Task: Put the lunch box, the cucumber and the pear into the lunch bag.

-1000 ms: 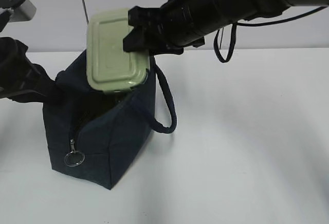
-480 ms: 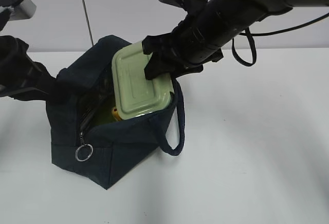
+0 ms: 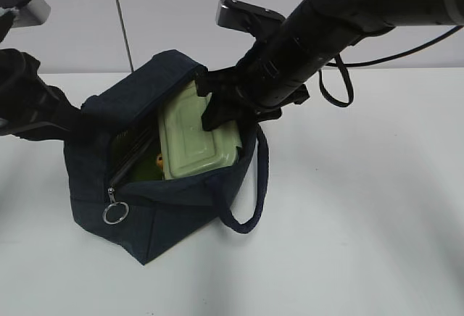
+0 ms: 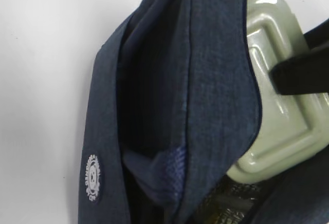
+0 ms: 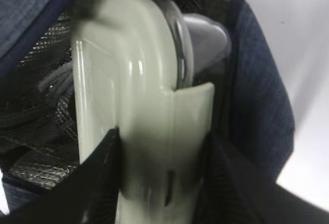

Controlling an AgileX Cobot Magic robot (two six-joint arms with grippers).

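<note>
- The lunch bag (image 3: 156,200) is standing on the white table (image 3: 362,222), left of the centre of the exterior view, with its top open and its flap (image 3: 141,91) lifted toward the upper left.
- The lunch box (image 3: 196,138) is standing on its edge inside the mouth of the bag, near the centre of the frame; its pale green lid is facing the camera and its upper part is rising above the rim of the bag.
- The right end effector (image 3: 217,109) is reaching in from the upper right of the frame and is grasping the lunch box at its upper edge. In the right wrist view the two black fingers (image 5: 100,183) are pressing the lunch box (image 5: 149,131) from both sides, lid on one side and clear glass on the other.
- The left end effector (image 3: 76,120) is at the left edge of the exterior view, clenched at the back fabric of the bag; I cannot tell exactly how much fabric is sitting between the fingers.
- In the left wrist view the navy flap (image 4: 205,95) is filling the middle of the frame, and the lunch box (image 4: 280,116) is showing behind it at the right.
- A small yellow-orange piece, probably the pear (image 3: 159,161), is showing inside the bag, just left of the lunch box.
- The ring pull (image 3: 115,213) of the zipper is hanging on the front left of the bag, and one loop handle (image 3: 250,185) is hanging down on the right side.
</note>
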